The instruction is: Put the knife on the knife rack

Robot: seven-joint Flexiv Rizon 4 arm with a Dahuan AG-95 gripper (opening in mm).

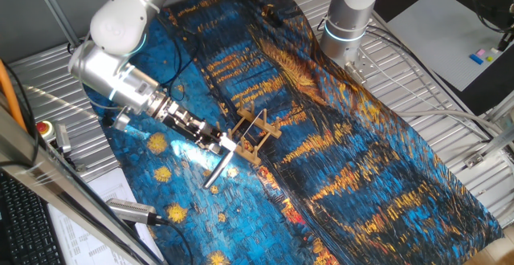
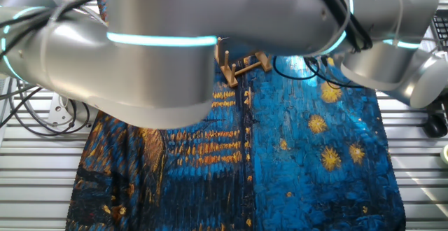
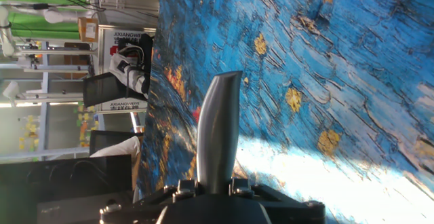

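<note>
My gripper (image 1: 226,146) is shut on the knife (image 1: 218,170), a silver metal piece that slants down and to the left over the blue cloth. The knife rack (image 1: 257,134), light-brown wood with upright pegs, stands just right of the gripper, close to it. I cannot tell if the knife touches the rack. In the hand view the gripper (image 3: 215,184) clamps the knife (image 3: 218,125), which sticks straight out above the cloth. In the other fixed view the rack (image 2: 242,64) shows partly behind the arm, and the gripper and knife are hidden.
A blue and yellow painted cloth (image 1: 337,152) covers the table. A second robot base (image 1: 349,24) stands at the back. A silver cylinder with a black cable (image 1: 132,209) lies at the cloth's front left. Papers and a keyboard lie past the left edge.
</note>
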